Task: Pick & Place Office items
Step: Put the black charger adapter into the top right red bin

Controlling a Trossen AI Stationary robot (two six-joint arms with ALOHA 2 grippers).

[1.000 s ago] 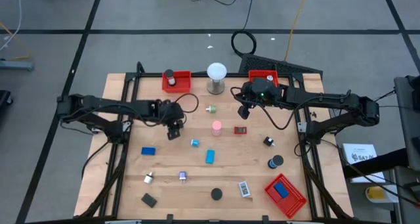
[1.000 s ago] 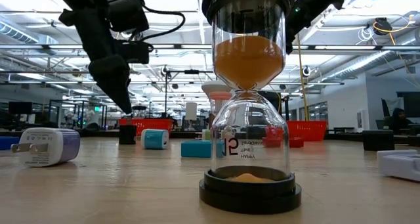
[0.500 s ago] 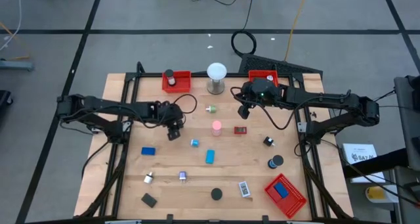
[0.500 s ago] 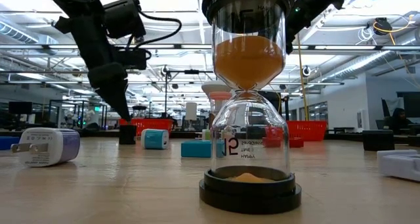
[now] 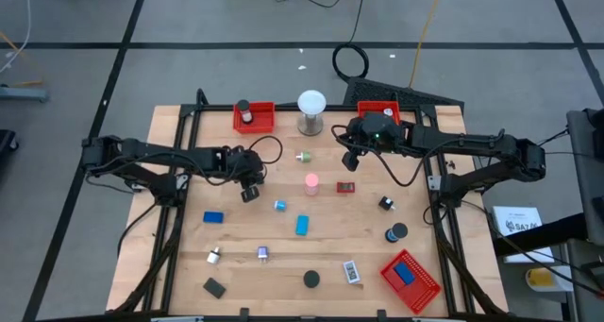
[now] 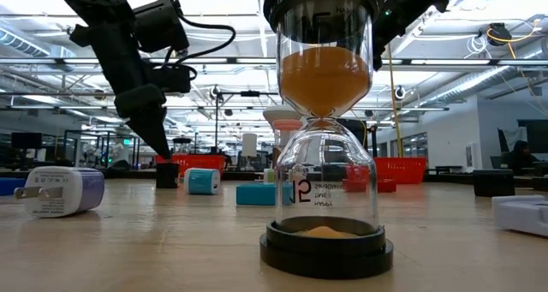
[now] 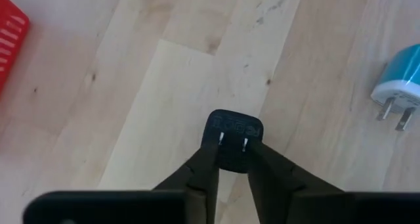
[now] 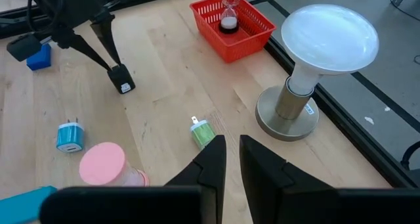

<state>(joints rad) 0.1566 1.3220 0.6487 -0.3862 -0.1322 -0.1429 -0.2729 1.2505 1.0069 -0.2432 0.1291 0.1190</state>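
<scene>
With its two fingers part open around the prongs of a small black plug adapter (image 7: 234,138), the left hand (image 5: 249,192) sits low on the bench (image 5: 170,265), left of centre, and the wrist view shows the adapter's two metal prongs right between the fingertips. From the right wrist camera, that black adapter (image 8: 123,79) rests on the wood with the fingers reaching down onto it, but it is not yet clamped or lifted. Up near the back edge, the right hand (image 5: 350,159) hangs above the bench with its fingers nearly together and nothing between them, waiting beside the white globe lamp (image 5: 311,111). Plenty is still scattered: a light-blue adapter (image 7: 398,92) just beside the grip, a green-and-white plug (image 8: 203,133), a pink disc (image 8: 103,161), a blue block (image 5: 213,217), and an hourglass (image 6: 324,125) standing near the front edge. One red mesh tray (image 5: 255,116) at the back already holds a smaller hourglass, and another red tray (image 5: 425,286) at the front right holds a blue block. Here's the worry: the fingers are closing on only the thin prongs, so a quick lift could let it twist or pop free. A low carry toward the back tray could also clip its rim or the hourglass inside.
</scene>
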